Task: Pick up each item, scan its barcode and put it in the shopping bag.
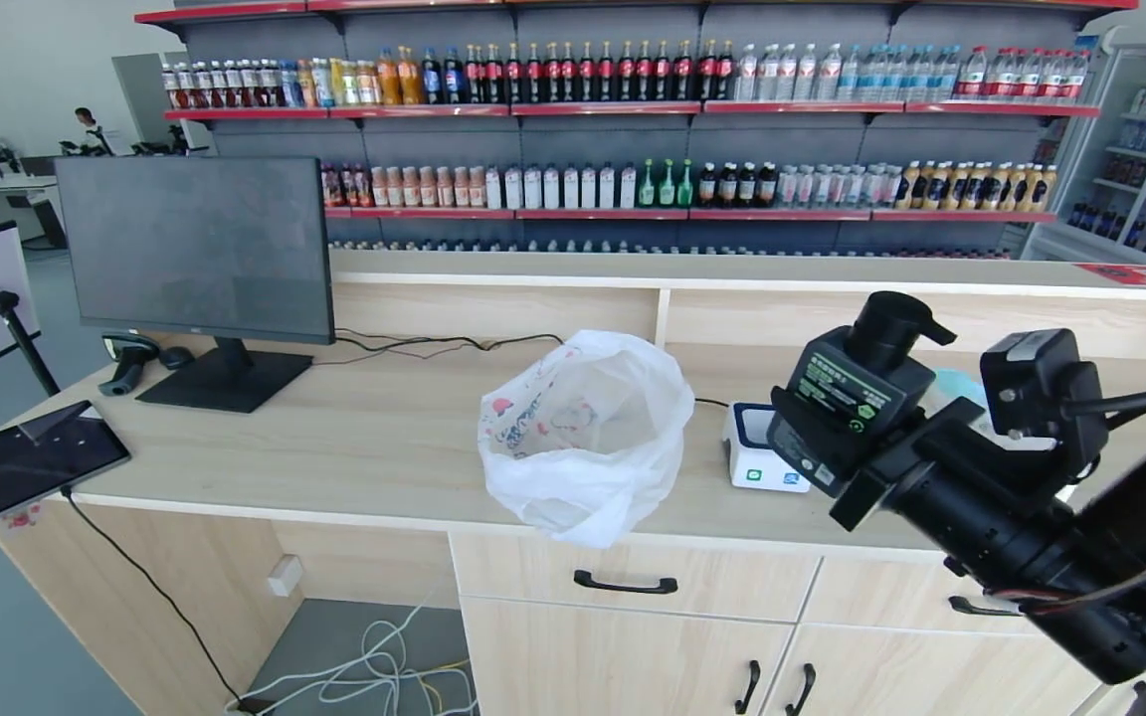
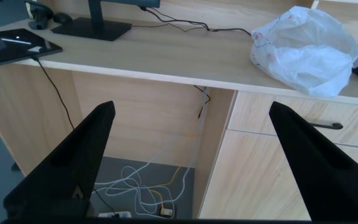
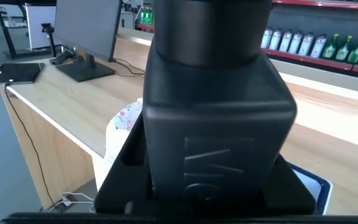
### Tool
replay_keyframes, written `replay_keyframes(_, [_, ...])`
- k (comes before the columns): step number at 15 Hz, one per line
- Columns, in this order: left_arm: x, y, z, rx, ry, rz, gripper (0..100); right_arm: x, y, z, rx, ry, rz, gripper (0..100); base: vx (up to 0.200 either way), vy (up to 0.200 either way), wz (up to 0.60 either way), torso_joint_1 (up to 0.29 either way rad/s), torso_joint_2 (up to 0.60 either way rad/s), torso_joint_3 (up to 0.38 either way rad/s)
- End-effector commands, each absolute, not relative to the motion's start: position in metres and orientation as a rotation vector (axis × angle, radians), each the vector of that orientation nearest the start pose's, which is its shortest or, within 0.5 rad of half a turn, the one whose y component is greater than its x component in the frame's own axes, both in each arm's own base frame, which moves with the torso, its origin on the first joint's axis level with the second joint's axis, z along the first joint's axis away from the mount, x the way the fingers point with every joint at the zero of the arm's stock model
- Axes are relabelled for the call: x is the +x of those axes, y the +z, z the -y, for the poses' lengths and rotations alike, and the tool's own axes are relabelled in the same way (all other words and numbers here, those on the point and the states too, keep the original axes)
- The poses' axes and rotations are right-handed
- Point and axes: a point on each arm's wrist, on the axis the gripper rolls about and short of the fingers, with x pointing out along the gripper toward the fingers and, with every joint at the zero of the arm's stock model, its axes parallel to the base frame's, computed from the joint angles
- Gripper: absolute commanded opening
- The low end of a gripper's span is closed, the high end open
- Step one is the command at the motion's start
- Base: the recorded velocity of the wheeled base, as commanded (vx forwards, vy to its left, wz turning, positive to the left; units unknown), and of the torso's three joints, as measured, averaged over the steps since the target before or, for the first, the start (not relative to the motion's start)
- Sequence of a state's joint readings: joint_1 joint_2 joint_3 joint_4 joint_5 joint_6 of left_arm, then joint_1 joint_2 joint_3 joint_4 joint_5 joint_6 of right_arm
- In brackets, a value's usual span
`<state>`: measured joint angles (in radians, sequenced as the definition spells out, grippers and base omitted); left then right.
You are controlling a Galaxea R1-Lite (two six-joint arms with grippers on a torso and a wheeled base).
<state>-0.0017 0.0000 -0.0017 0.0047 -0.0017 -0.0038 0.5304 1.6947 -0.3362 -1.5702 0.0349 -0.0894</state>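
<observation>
Right of centre in the head view, the right gripper (image 1: 876, 452) is clamped on a black pump bottle (image 1: 847, 388). The bottle is held tilted above the wooden counter (image 1: 334, 438), just right of the white scanner (image 1: 754, 452). The white shopping bag (image 1: 583, 438) stands open at the centre of the frame, left of the scanner. The left gripper (image 2: 191, 111), its 2 fingers spread wide, faces the counter's front panel.
</observation>
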Motion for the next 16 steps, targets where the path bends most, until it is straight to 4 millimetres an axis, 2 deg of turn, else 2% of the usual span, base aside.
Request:
replay_keyframes(1, [-0.023, 0.075, 0.000, -0.003, -0.003, -0.003, 100, 0.238, 0.149, -0.156, -0.012, 0.609, 0.192, 0, 0.000, 0.000, 0.00, 0.000, 0.00, 0.000])
replay_keyframes(5, [-0.023, 0.075, 0.000, -0.003, -0.003, -0.005, 100, 0.255, 0.140, -0.180, -0.001, 0.645, 0.190, 0, 0.000, 0.000, 0.00, 0.000, 0.00, 0.000])
replay_keyframes(8, [-0.023, 0.075, 0.000, -0.003, -0.003, -0.003, 100, 0.284, 0.137, -0.206, 0.038, 0.655, 0.234, 0, 0.000, 0.000, 0.00, 0.000, 0.00, 0.000])
replay_keyframes(12, [-0.023, 0.075, 0.000, -0.002, -0.003, -0.003, 100, 0.299, 0.127, -0.219, 0.044, 0.645, 0.239, 0, 0.000, 0.000, 0.00, 0.000, 0.00, 0.000])
replay_keyframes(14, [-0.023, 0.076, 0.000, -0.002, -0.003, -0.002, 100, 0.302, 0.116, -0.239, 0.106, 0.690, 0.210, 0, 0.000, 0.000, 0.00, 0.000, 0.00, 0.000])
replay_keyframes(16, [-0.023, 0.075, 0.000, -0.002, -0.003, 0.000, 100, 0.310, 0.118, -0.253, 0.172, 0.711, 0.234, 0, 0.000, 0.000, 0.00, 0.000, 0.00, 0.000])
